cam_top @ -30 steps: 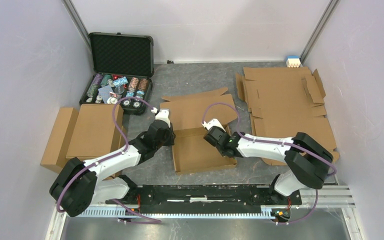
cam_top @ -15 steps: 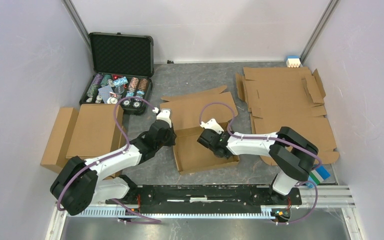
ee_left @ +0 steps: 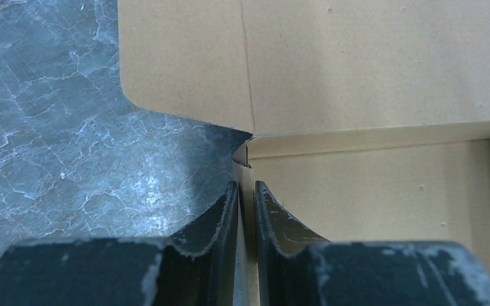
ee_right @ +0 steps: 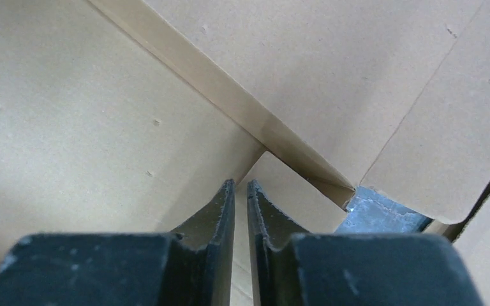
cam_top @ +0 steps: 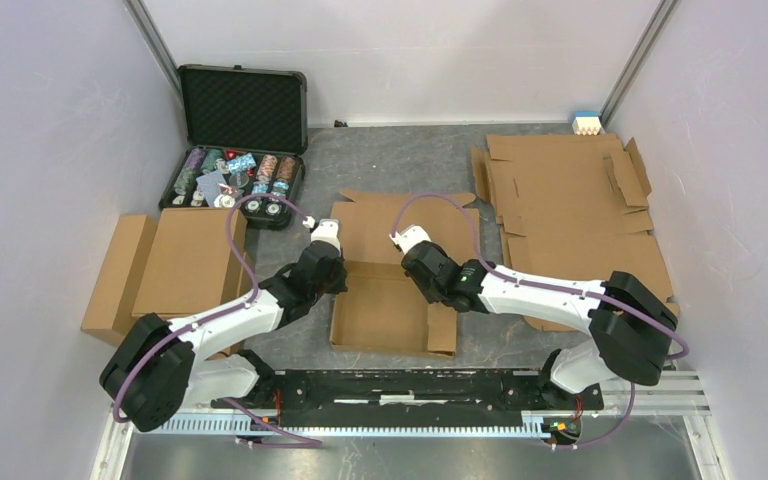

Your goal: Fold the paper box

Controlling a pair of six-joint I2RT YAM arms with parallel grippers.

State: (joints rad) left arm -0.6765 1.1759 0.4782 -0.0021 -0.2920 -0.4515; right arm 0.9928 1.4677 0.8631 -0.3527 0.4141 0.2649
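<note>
box: plain brown corrugated cardboard paper box, half-folded, mid-desk between both arms | left jaws: clamped on its left wall | right jaws: nearly together by its right wall, grip unclear

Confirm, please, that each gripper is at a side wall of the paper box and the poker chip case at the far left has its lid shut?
Not quite: the top external view shows the poker chip case with its lid open. The left gripper and right gripper are indeed each at a side wall of the paper box.
</note>
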